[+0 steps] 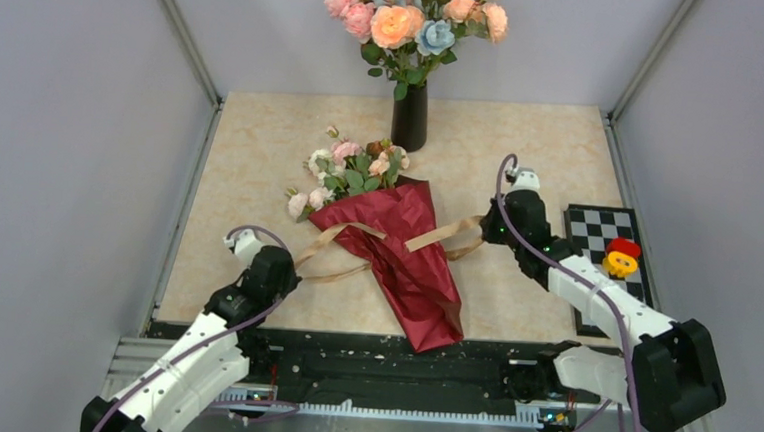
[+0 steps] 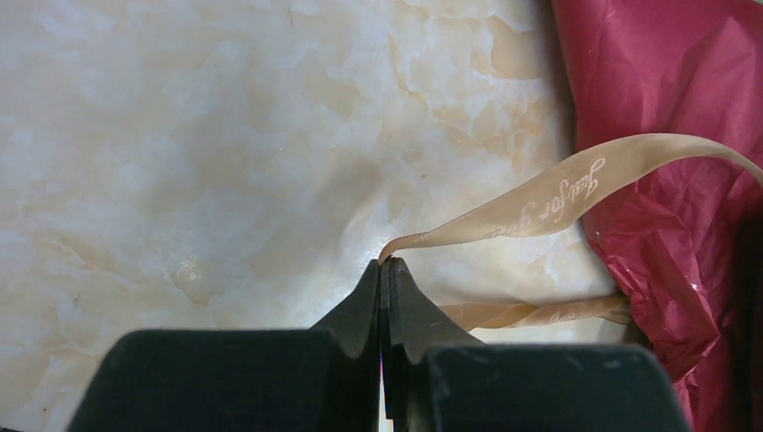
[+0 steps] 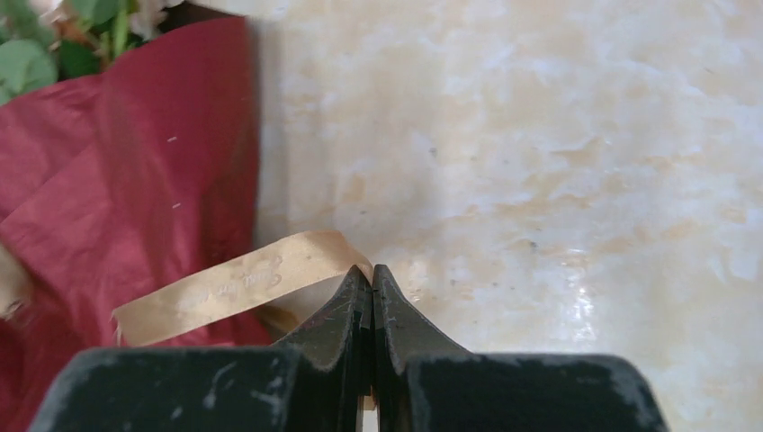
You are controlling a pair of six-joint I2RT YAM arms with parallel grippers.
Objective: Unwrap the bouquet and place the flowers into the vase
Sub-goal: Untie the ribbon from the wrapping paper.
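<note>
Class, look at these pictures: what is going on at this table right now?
Two robot arms are at a bouquet lying on the table. The left gripper is shut on its tan ribbon at one side, the right gripper at the other. The red paper still wraps the flowers; the black vase stands behind, holding larger blooms.

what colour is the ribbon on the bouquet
The ribbon is tan with pale script lettering, clearest in left wrist view.

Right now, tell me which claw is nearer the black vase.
Right. The right claw sits front-right of the vase; the left claw is farther off, front-left.
</note>
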